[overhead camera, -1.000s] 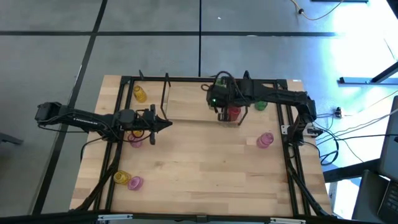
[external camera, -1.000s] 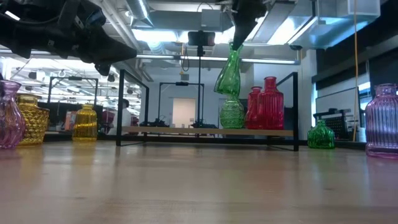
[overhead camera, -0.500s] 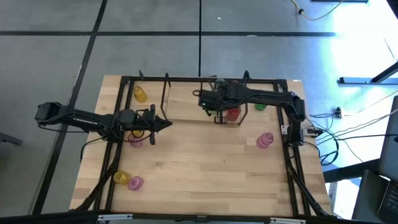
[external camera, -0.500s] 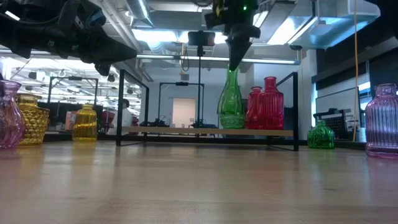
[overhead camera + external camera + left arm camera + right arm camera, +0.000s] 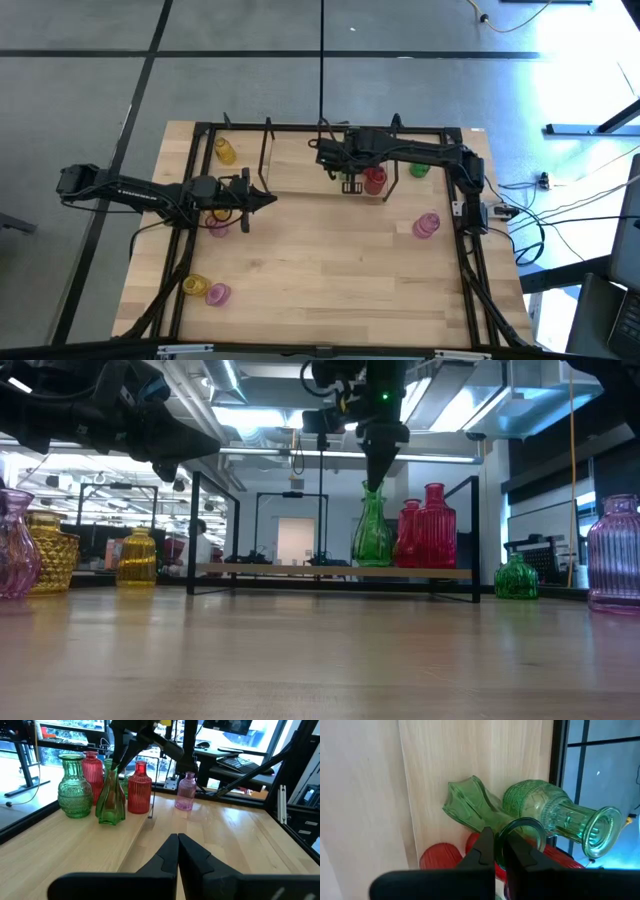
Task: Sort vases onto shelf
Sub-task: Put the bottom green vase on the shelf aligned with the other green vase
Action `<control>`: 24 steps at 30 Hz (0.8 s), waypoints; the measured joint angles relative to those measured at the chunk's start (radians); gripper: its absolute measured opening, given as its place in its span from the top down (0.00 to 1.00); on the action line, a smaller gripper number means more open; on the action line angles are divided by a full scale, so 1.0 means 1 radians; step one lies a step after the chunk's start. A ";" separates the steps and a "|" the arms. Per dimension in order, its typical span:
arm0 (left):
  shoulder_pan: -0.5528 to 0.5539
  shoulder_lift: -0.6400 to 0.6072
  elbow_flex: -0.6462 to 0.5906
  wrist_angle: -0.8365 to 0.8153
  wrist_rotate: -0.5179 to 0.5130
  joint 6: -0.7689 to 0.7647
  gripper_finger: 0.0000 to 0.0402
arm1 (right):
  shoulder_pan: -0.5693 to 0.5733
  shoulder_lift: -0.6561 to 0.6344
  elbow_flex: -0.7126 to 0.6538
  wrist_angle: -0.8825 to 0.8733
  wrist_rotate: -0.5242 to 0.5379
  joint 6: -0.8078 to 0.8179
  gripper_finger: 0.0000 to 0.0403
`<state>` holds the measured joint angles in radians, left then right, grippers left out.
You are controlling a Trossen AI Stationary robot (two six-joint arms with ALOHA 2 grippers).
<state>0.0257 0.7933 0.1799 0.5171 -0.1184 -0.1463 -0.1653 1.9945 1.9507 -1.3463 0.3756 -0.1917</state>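
1. I see a slim green vase [image 5: 372, 532] standing upright on the shelf [image 5: 300, 571], toward its right end.
2. My right gripper [image 5: 381, 472] slants down onto this vase's mouth. In the right wrist view the fingers [image 5: 482, 851] are pressed together at the rim [image 5: 522, 827]. I cannot tell whether they pinch the rim or only touch it.
3. Just beside it on the shelf stand a round green vase [image 5: 75, 785] and two red vases [image 5: 424, 528]; the left wrist view shows all four grouped close.
4. Off the shelf, on the table [image 5: 330, 260]: a small green vase [image 5: 516, 577] and a pink vase [image 5: 426, 225] on the right side, a yellow vase [image 5: 225, 151] at the far left corner, and a yellow and pink pair [image 5: 205, 290] at the near left.
5. My left gripper [image 5: 268, 199] is clenched on nothing, hanging over the table's left half, close to the shelf's left front corner. Another pink vase [image 5: 217, 222] lies partly under that arm.
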 joint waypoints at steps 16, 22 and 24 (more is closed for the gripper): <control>0.000 0.000 0.000 0.000 0.000 0.000 1.00 | -0.014 0.033 0.000 -0.010 0.026 0.002 0.99; 0.000 0.000 0.000 0.000 0.000 0.000 1.00 | -0.014 0.033 0.000 -0.010 0.027 0.002 0.99; 0.000 0.000 0.000 0.000 0.000 0.000 1.00 | -0.014 0.033 0.000 -0.003 0.026 0.002 0.99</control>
<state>0.0256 0.7936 0.1799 0.5169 -0.1181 -0.1467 -0.1791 2.0274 1.9507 -1.3495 0.4018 -0.1899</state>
